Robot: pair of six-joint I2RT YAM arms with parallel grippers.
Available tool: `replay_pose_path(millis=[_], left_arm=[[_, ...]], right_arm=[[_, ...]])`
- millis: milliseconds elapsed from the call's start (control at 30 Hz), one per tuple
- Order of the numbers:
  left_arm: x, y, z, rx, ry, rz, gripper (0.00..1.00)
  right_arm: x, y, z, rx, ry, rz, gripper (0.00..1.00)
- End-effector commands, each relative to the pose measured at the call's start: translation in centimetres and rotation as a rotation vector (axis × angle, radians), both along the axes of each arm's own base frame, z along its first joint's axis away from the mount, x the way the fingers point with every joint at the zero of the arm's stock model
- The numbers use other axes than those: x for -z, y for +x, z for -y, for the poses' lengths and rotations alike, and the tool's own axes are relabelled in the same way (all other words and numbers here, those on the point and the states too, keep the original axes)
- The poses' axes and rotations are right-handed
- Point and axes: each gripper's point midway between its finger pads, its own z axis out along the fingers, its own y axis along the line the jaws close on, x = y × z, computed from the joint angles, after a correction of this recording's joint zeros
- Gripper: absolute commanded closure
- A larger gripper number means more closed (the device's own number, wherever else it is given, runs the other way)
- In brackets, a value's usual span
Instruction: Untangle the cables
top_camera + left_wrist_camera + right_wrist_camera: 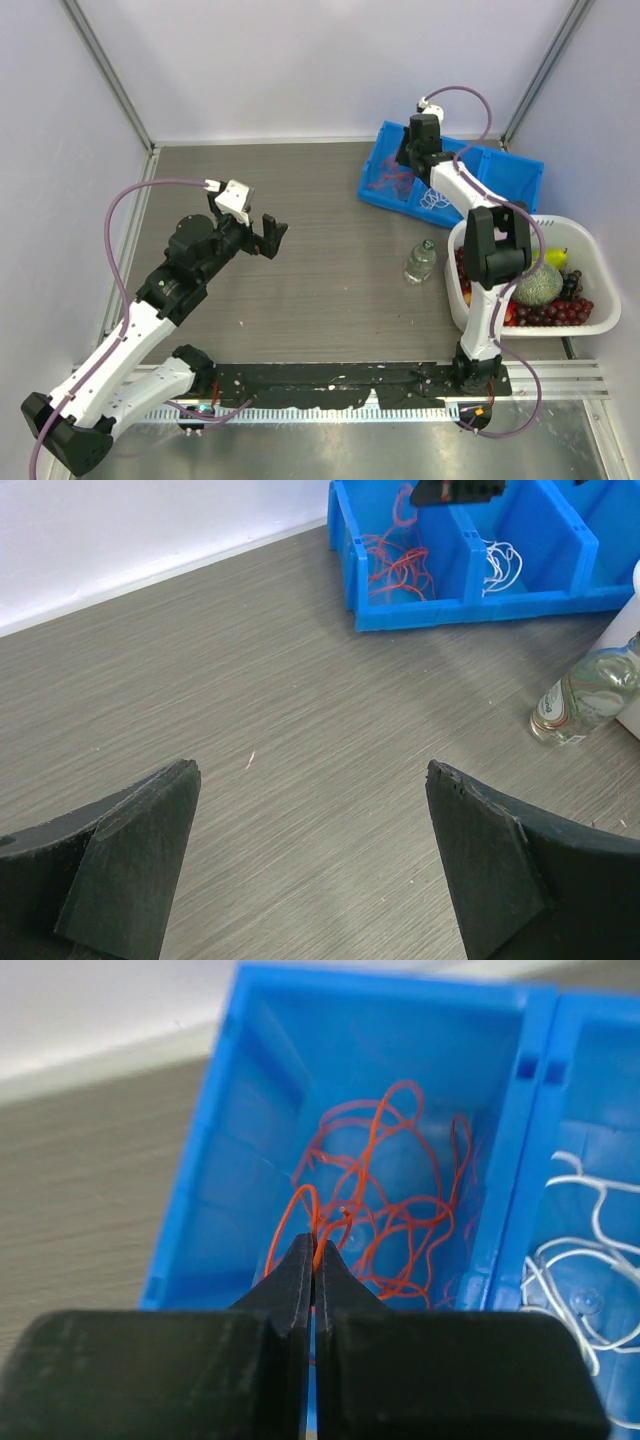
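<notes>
right wrist: claw [314, 1248] apparently pinches looped red-orange cables [392, 1210].

Right wrist view: the black two-finger right tool [314, 1260] is pretty blurry up close, and one strand of the thin red-orange cords [400, 1205] disappears between its tips. The thin white cords [570, 1255] run off the right edge. In the top view that tool's tips are buried under its own wrist. Left wrist view: the clear plastic bottle [590, 695] gets clipped by the right edge, and its label is too small to read.
</notes>
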Motion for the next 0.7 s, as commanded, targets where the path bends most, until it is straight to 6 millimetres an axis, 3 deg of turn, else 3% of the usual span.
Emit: replay_pose_path(millis=[0, 133, 267, 367, 467, 567, 667], left_arm=[[-1.7, -0.1, 0.2, 0.011, -0.019, 0.065, 0.00], [-1.7, -0.1, 0.2, 0.010, -0.015, 0.065, 0.00], [-1.5, -0.1, 0.2, 0.010, -0.012, 0.064, 0.00], [-1.5, 0.0, 0.3, 0.015, -0.011, 0.061, 0.00], [-1.5, -0.1, 0.4, 0.019, -0.015, 0.060, 0.00], [-1.5, -0.1, 0.4, 0.020, -0.015, 0.057, 0.00], [-1.4, -0.1, 0.4, 0.020, -0.015, 0.055, 0.00]], right_arm=[[2.4, 0.4, -0.2, -0.017, 0.005, -0.125, 0.99], [3.2, 1.2, 0.0, -0.008, -0.020, -0.160, 0.98], [2.5, 1.6, 0.3, -0.005, -0.045, -0.172, 0.85], [1.1, 0.7, 0.3, -0.017, -0.061, -0.178, 0.66], [-0.4, -0.7, 0.7, -0.008, -0.075, -0.164, 0.55], [-2.5, -2.2, 0.7, -0.013, -0.077, -0.143, 0.51], [-2.9, -4.0, 0.7, -0.016, -0.108, -0.150, 0.50]])
